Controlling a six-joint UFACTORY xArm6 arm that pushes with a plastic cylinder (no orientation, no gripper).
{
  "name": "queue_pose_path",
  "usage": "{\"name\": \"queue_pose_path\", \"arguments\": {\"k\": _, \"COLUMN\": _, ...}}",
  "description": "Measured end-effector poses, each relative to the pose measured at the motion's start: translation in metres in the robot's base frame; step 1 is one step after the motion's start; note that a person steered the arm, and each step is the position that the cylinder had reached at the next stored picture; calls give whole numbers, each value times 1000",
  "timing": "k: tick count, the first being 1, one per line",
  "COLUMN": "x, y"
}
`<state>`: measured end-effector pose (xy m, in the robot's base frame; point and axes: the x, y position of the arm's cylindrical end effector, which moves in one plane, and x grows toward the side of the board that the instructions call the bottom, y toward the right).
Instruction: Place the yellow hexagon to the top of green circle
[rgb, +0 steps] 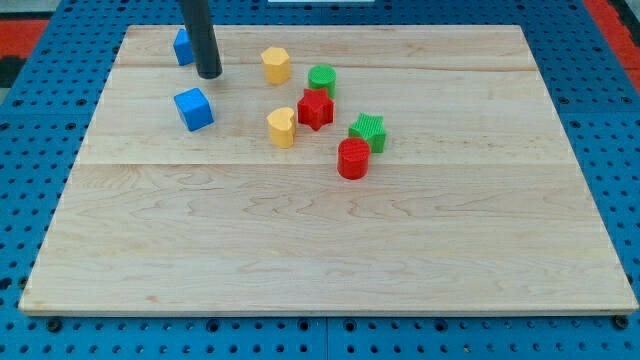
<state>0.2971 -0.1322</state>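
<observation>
While my tip (209, 75) rests near board's top-left corner, no gripper fitted, nothing held. Yellow plastic hexagon block (276, 64) lies near top edge, just left of green round block (322, 79). Best approach hexagon from left, nudging gently rightward and toward top edge, avoiding green.

Rod (203, 35): dark grey, smooth, straight cylinder.
Tip (209, 75): blunt, rounded end, same dark colour.

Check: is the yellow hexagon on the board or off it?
On: the yellow hexagon sits on the wooden board, near the view's top, beside the green circle.
</observation>
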Motion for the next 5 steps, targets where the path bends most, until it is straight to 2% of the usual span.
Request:
{"name": "queue_pose_path", "arguments": {"k": 2, "x": -39, "y": 111}}
{"name": "queue_pose_path", "arguments": {"k": 3, "x": -26, "y": 128}}
{"name": "queue_pose_path", "arguments": {"k": 5, "x": -19, "y": 126}}
